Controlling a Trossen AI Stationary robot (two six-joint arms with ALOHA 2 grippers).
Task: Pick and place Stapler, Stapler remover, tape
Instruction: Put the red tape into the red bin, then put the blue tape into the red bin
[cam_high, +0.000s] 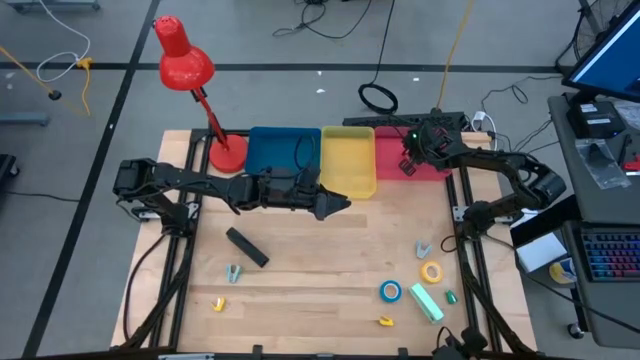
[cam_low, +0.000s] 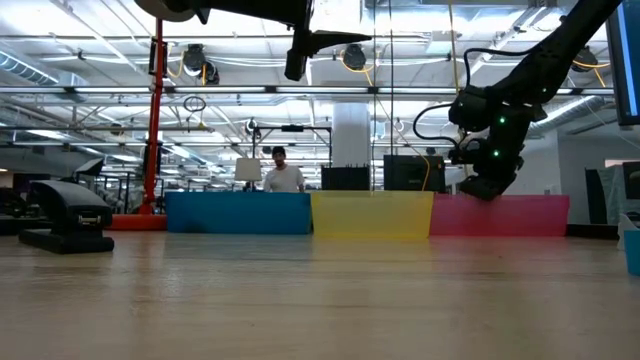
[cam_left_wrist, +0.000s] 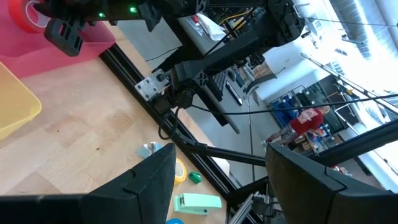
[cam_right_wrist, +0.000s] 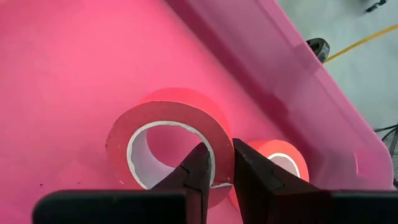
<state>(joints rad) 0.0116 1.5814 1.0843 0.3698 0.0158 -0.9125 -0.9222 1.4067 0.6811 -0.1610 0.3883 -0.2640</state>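
Right gripper (cam_right_wrist: 216, 163) pinches the red roll's (cam_right_wrist: 168, 142) wall inside the pink bin (cam_right_wrist: 74, 68) (orange roll (cam_right_wrist: 281, 157) beside it); part the fingers fully, then lift straight. Left gripper (cam_left_wrist: 217, 180) hangs open.

High cam overhead, low cam table-level; both see pink bin (cam_high: 440, 165).

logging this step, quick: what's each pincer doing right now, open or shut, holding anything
Left pincer: open, empty, above the table middle.
Right pincer: over the pink bin, nearly shut on the red tape roll's wall.
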